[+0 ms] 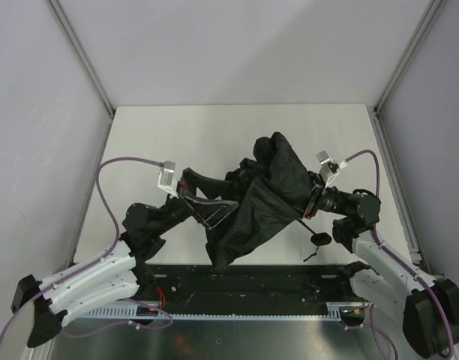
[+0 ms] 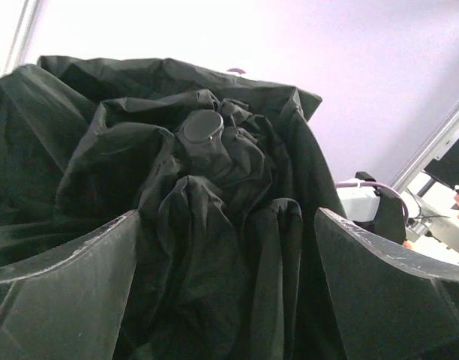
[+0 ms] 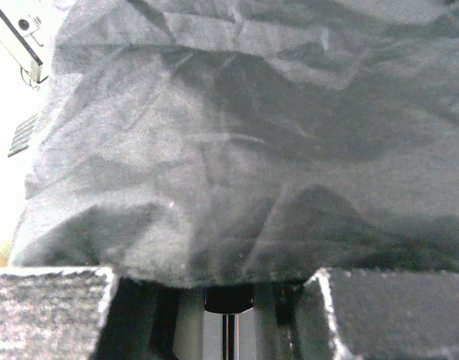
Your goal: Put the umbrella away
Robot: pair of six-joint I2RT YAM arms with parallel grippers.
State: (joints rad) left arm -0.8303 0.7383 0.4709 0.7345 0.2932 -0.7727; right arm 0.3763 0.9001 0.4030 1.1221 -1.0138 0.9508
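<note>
I am holding my left gripper [image 2: 228, 214] wide open astride the umbrella's [image 1: 259, 195] bunched canopy, ready to gather it; my right gripper [image 3: 214, 274] is clamping the umbrella.

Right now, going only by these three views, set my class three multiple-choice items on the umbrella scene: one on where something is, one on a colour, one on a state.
1. Where is the umbrella?
A. Above the table, between the left gripper and the right gripper.
B. In the far left corner.
C. On the floor.

2. What colour is its fabric?
A. Red.
B. Black.
C. Yellow.

3. How does the left gripper stand?
A. Shut tight.
B. Out of view.
C. Open, its fingers either side of the fabric.

Answers:
1 A, the top view shows it bunched between the two arms above the table.
2 B, every view shows black cloth.
3 C, the left wrist view shows both fingers wide apart.
</note>
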